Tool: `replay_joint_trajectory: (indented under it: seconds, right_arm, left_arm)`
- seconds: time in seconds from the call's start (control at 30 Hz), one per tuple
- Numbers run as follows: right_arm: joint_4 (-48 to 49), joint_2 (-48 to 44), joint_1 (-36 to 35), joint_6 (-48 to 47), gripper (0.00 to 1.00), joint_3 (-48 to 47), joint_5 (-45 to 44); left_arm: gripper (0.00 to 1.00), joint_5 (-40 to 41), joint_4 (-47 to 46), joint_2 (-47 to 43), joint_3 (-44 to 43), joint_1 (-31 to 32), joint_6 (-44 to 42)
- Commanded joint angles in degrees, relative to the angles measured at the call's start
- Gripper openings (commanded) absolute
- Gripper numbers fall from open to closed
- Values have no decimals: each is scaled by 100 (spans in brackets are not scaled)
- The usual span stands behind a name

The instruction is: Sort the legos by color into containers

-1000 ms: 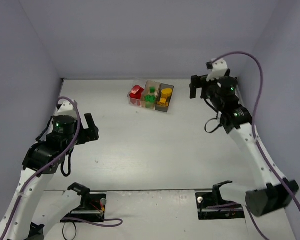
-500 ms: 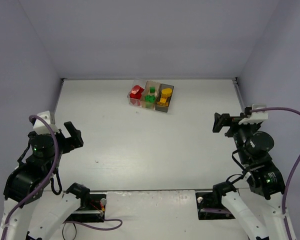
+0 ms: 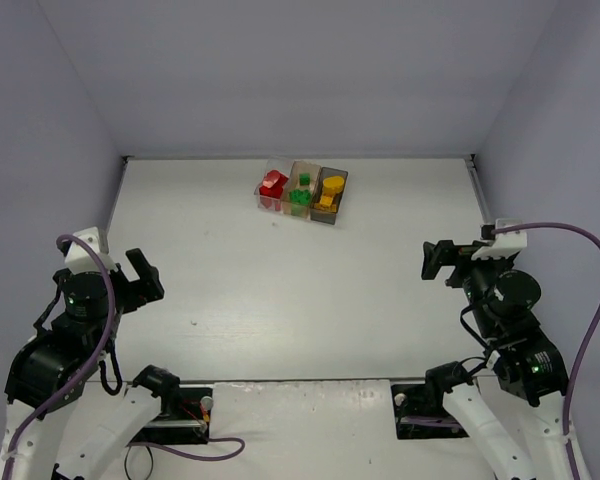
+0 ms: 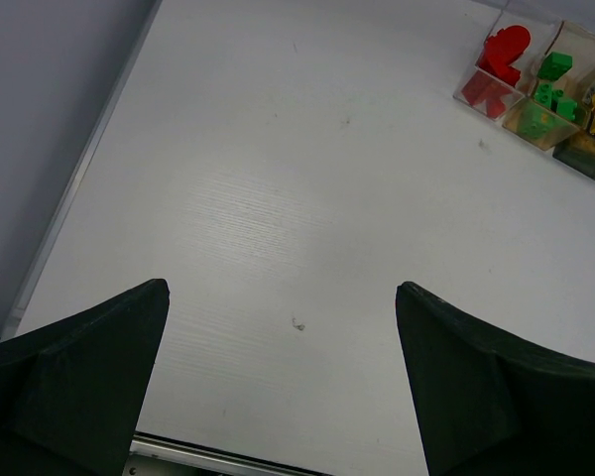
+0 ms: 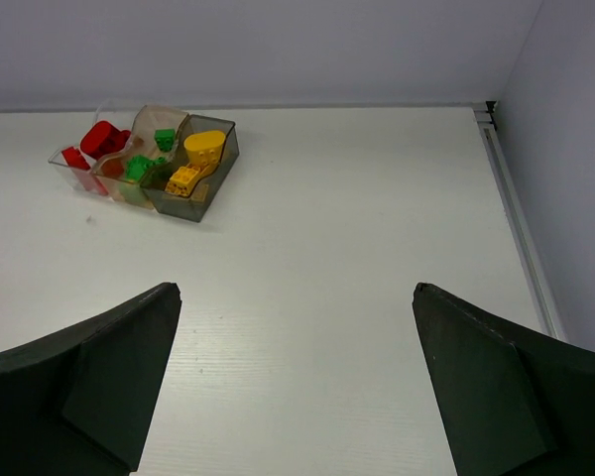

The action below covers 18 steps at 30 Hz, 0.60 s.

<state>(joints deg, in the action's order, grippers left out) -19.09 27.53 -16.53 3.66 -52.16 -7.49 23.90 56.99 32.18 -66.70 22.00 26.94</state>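
White tabletop [image 3: 310, 290], closed in by pale grey walls [image 3: 280, 80], carries three containers [image 3: 302, 192] in a touching row near the middle of its far edge: clear, orange-tinted, smoky grey, left to right. Red legos [image 3: 273, 182] lie in the clear box, green legos [image 3: 300, 196] in the tinted one, yellow legos [image 3: 331, 188] in the grey one. Left gripper [image 4: 283, 290] hangs by the tabletop's left edge, jaws spread wide, grasping nothing — right gripper [image 5: 297, 290] by the right edge, likewise released. Both are well apart from the boxes.

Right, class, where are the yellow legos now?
Top view: the yellow legos lie in the dark grey container, rightmost of three, near the far wall.
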Motion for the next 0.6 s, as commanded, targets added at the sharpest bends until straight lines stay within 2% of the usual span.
replay_joint_trajectory:
  seconds: [0.0, 0.57]
  right_arm:
    - [301, -11, 1, 73, 100, -101, -25]
    - [266, 86, 1, 100, 100, -119, -95]
  left_arm:
    - [90, 1, -65, 156, -72, -29, 127]
    - [90, -201, -144, 306, -45, -29, 66]
